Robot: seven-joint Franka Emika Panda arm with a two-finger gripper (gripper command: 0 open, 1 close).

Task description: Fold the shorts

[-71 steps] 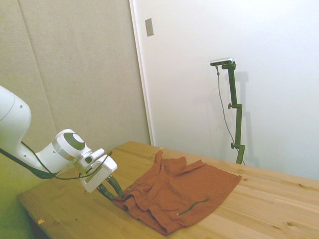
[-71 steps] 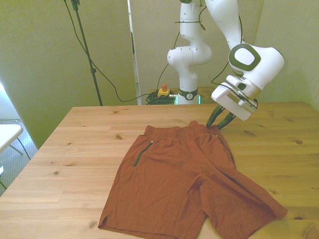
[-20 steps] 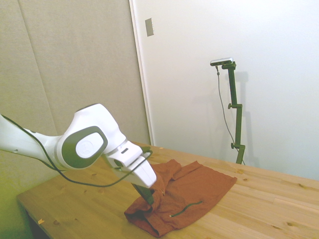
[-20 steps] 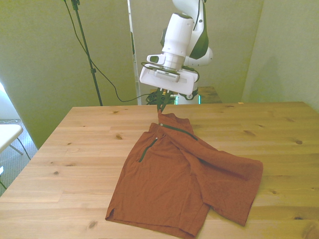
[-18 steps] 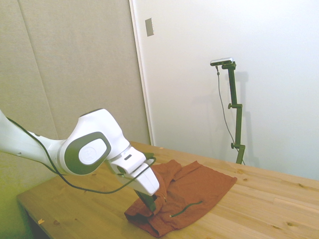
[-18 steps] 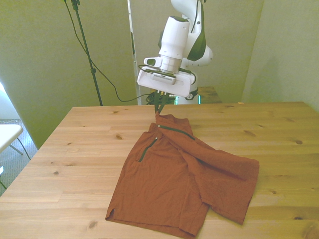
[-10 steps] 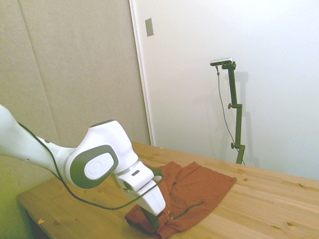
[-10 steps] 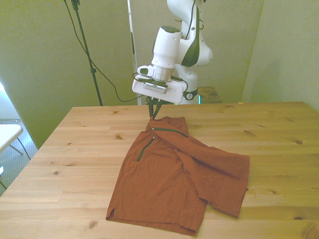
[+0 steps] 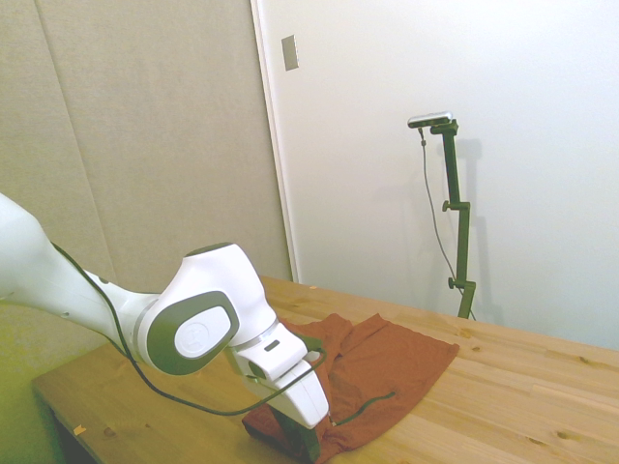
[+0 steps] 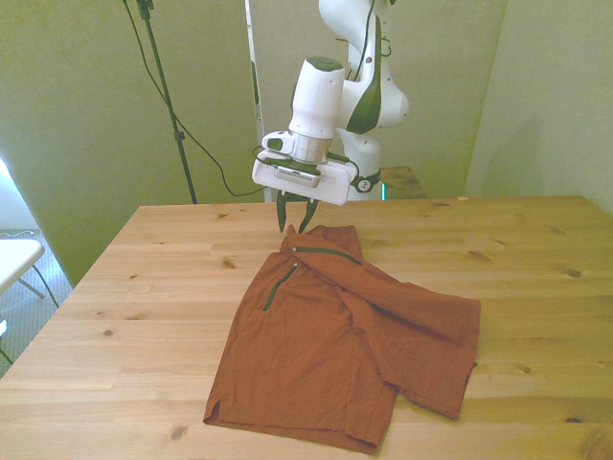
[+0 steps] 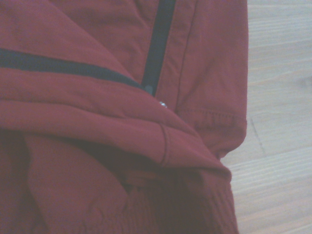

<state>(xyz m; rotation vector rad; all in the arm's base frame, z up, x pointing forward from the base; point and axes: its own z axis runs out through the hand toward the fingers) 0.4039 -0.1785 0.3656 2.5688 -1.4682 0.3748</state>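
The rust-orange shorts [image 10: 335,335] lie on the wooden table [image 10: 144,287], folded lengthwise with one half laid over the other. Two dark zipper lines [image 10: 276,287] show near the waistband at the far end. My gripper [image 10: 294,220] hangs just above the waistband's far corner, open, its two dark fingers apart with nothing between them. In the side view the shorts [image 9: 387,362] lie bunched beyond the white hand, which covers most of the gripper [image 9: 298,440]. Up close, the wrist view shows folded layers of the shorts [image 11: 97,122] with dark trim, beside bare wood.
Bare wood of the table [image 9: 513,387] stretches around the cloth on all sides. A thin black stand with a cable [image 10: 163,86] rises behind the table's far edge at the front view's left.
The gripper dragged the waistband corner from the front view's right over to the left, laying one half on the other. In the last half second its fingers opened and let go.
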